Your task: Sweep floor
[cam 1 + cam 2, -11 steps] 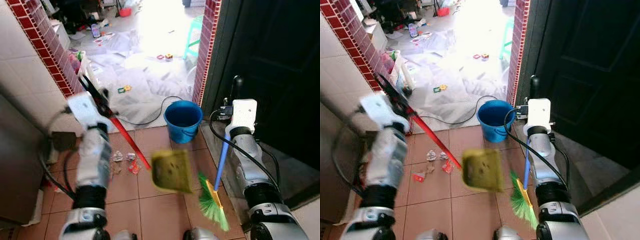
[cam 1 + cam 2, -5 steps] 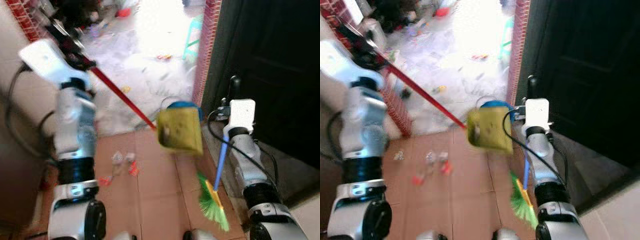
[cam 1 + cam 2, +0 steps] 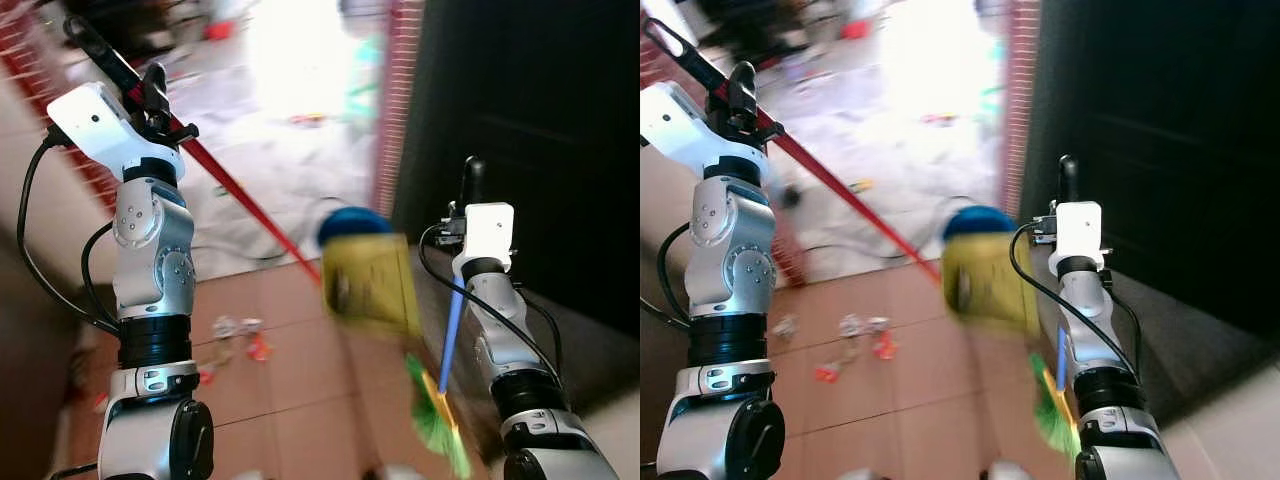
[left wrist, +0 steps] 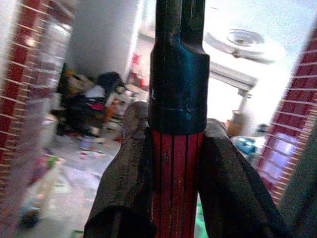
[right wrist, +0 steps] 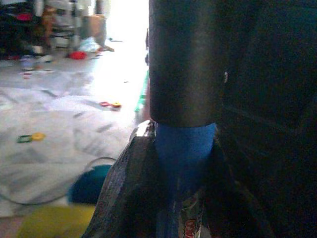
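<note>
Left hand (image 3: 150,100), pinching the red dustpan handle (image 3: 240,200), hangs the yellow pan (image 3: 368,285) centre-frame in front of the blue bucket (image 3: 350,222); right hand (image 3: 468,195) clamps the broom (image 3: 450,335).

We observe the left end effector (image 4: 176,163) raised high, fingers clamped. The right end effector (image 5: 178,168) sits lower, forearm upright, fingers likewise clamped.

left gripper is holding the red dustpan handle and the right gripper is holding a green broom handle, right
Not quite: the broom handle in the right gripper is blue, as the right wrist view shows; only the bristles are green. The left gripper does hold the red dustpan handle.
</note>
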Controlling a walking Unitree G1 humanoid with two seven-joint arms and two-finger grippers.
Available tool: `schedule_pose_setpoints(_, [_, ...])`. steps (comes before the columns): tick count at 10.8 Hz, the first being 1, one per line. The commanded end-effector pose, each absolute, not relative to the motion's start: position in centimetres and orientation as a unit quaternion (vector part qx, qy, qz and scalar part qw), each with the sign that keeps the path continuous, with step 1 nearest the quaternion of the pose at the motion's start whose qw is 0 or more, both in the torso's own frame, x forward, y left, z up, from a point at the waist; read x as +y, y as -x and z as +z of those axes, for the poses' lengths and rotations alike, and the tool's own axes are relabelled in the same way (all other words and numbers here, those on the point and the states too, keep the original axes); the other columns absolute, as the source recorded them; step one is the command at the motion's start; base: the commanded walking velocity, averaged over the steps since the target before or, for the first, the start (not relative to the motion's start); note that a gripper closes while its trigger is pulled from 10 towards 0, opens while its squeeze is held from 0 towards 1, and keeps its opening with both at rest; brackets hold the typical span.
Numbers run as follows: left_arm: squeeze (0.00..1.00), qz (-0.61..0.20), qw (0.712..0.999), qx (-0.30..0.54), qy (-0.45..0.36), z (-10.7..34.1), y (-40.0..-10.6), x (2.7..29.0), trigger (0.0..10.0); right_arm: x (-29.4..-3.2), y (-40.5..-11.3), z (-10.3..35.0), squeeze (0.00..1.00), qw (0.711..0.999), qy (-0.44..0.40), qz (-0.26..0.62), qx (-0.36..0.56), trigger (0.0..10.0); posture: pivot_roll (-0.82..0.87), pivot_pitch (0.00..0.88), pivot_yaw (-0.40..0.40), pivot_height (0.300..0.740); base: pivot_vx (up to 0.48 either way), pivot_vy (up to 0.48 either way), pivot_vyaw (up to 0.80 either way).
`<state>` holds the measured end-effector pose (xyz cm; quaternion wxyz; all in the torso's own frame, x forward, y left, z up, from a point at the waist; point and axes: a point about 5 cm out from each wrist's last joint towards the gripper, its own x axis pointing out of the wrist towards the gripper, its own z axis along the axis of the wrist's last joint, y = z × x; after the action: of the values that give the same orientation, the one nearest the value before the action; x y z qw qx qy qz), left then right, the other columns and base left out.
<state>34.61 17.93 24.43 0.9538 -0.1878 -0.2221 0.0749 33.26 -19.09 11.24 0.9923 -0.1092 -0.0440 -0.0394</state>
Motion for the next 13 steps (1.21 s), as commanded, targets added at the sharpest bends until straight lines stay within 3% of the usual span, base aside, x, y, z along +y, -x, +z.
schedule_pose_setpoints(1, [0.00,0.096,0.944,-0.257,0.181,25.8,-34.2,19.2,10.0,-18.0,-33.7,12.1,0.00,0.992,0.104,-0.021,-0.063,10.0,-0.14,0.000,0.084,0.740,0.398,0.266,0.00])
schedule_pose_setpoints(3, [0.00,0.101,0.945,-0.258,0.174,25.7,-34.3,19.1,10.0,-17.9,-33.6,12.1,0.00,0.992,0.105,-0.018,-0.063,10.0,-0.14,0.000,0.083,0.740,0.396,0.272,0.00])
schedule_pose_setpoints(13, [0.00,0.089,0.949,-0.252,0.165,25.3,-34.4,17.9,10.0,-17.6,-33.6,11.9,0.00,0.993,0.103,-0.020,-0.062,10.0,-0.14,0.000,0.092,0.740,0.475,0.000,-0.10])
